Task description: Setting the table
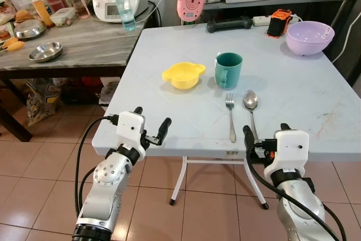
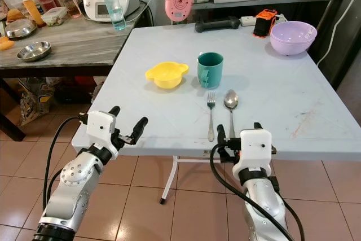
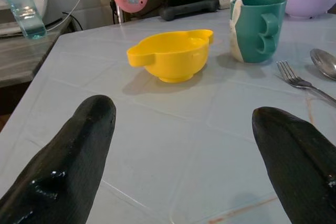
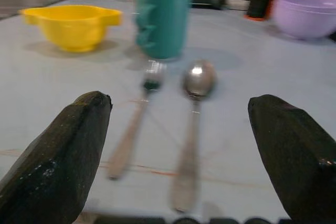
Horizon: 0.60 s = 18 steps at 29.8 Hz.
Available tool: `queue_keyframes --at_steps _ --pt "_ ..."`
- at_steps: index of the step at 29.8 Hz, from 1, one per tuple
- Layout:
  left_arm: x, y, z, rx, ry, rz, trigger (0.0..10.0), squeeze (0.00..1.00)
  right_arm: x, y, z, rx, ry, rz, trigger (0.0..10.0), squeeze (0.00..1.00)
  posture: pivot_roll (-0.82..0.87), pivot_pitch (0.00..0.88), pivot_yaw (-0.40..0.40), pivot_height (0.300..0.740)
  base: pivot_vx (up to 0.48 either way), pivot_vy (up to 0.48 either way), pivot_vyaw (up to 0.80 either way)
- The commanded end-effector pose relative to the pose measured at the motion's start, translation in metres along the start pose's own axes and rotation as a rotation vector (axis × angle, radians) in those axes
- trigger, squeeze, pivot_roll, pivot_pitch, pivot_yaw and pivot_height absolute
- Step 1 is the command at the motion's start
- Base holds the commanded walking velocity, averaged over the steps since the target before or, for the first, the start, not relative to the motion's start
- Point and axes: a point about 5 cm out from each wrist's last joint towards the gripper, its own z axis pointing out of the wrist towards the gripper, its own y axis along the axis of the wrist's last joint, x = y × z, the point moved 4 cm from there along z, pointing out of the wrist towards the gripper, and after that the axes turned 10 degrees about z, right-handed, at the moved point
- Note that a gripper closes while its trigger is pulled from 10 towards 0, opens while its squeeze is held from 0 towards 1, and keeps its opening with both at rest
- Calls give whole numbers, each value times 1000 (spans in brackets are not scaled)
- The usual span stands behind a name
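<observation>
My pale blue square folding table carries the setting toward its near edge. The smooth yellow plastic two-handled bowl and glossy teal mug sit side by side mid-table; before the mug lie a steel fork and spoon, parallel, handles toward me, ready for a diner. My left gripper and right gripper hover at the near edge, fingers spread, empty.

You see the fork and spoon side by side on the table, the teal mug at their twelve o'clock, the yellow bowl at ten.
</observation>
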Motion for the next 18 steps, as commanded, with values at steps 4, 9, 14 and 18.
queue_keyframes --at_steps 4,9,14,18 --pt "4 2 -1 -7 2 4 10000 0 12 9 -1 -39 55 -5 10000 0 -141 20 115 740 279 0 0" --pt "4 2 0 -10 -4 3 10000 0 17 9 -1 -41 82 -16 10000 0 -141 19 114 740 292 0 0" --pt "3 2 0 -11 -9 2 10000 0 16 9 -1 -42 83 -18 10000 0 -142 15 114 740 298 0 0" --pt "2 2 0 -10 -12 0 10000 0 17 9 -1 -43 87 -23 10000 0 -142 14 115 740 325 0 0"
